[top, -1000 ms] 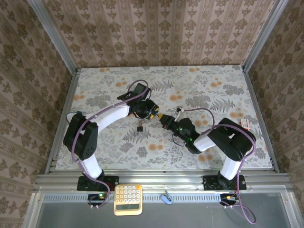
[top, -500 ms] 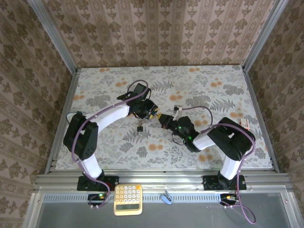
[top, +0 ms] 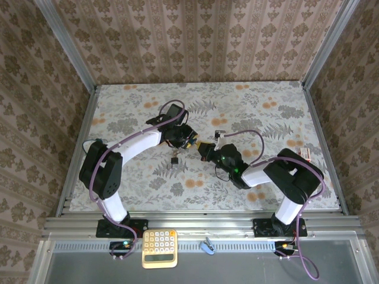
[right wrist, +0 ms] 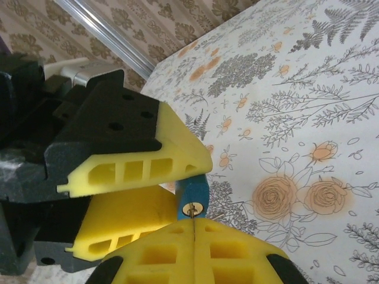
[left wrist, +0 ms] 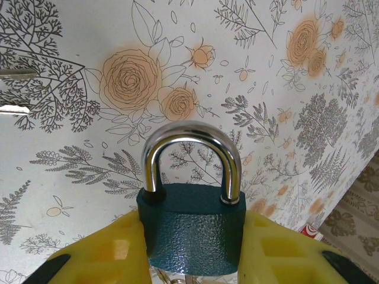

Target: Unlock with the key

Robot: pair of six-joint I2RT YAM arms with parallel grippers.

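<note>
A dark teal padlock [left wrist: 192, 228] with a silver shackle [left wrist: 189, 139] is clamped at its body between the yellow fingers [left wrist: 100, 248] of my left gripper [left wrist: 192, 236]. One shackle leg is out of the body. In the top view the left gripper [top: 188, 141] and right gripper [top: 204, 148] meet tip to tip above the table's middle. My right gripper [right wrist: 194, 236] is shut on the key [right wrist: 193, 220]; its thin blade reaches into the brass keyhole [right wrist: 190, 208] on the padlock's [right wrist: 192, 192] underside. The key's head is hidden between the pads.
A small dark object [top: 175, 161] lies on the floral tabletop just below the grippers. A small red and white item [top: 306, 154] sits at the right edge. A yellow calculator [top: 159, 248] and a blue clip [top: 208, 245] rest on the front ledge. Patterned walls enclose the table.
The right arm's wrist and elbow have shifted slightly while its gripper stays at the lock. The left arm and padlock have not moved.
</note>
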